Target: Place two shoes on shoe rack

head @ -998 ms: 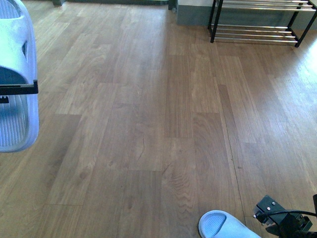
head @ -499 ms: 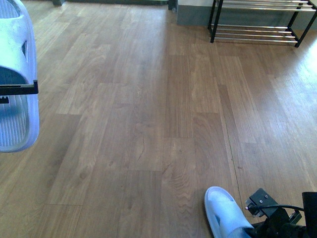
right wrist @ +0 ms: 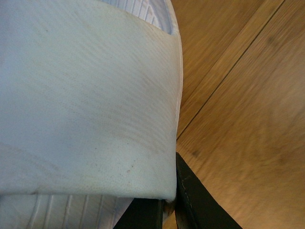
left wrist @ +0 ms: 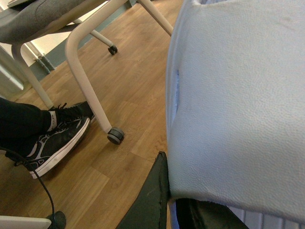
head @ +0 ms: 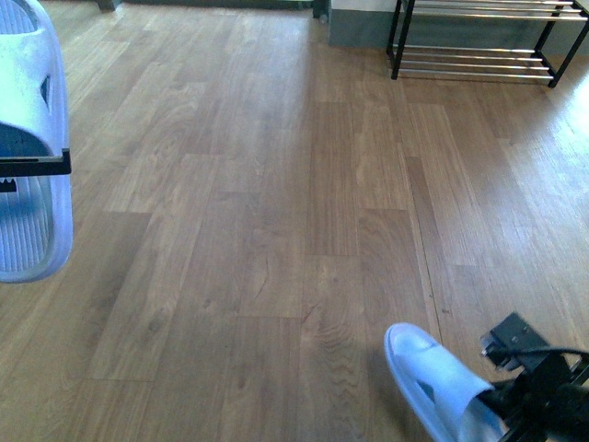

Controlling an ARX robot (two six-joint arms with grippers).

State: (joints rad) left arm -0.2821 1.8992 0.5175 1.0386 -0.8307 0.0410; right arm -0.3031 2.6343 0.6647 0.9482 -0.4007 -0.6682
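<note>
Each pincer [head: 502, 405] clamps a sandal [head: 433, 378]; only the left wrist view shows a sneaker [left wrist: 57, 138].

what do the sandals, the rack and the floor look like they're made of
Sandals: likely soft moulded rubber or foam, matte pale blue-white, with a fine pebbled strap and ridged footbed.
Shoe rack: seemingly metal, with a thin black frame and shiny chrome-looking bars that catch the light.
Floor: wood-look planks with visible grain and seams, either laminate or wood.

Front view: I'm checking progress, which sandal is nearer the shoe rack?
The sandal in the right gripper; the other sandal hangs at far left.
</note>
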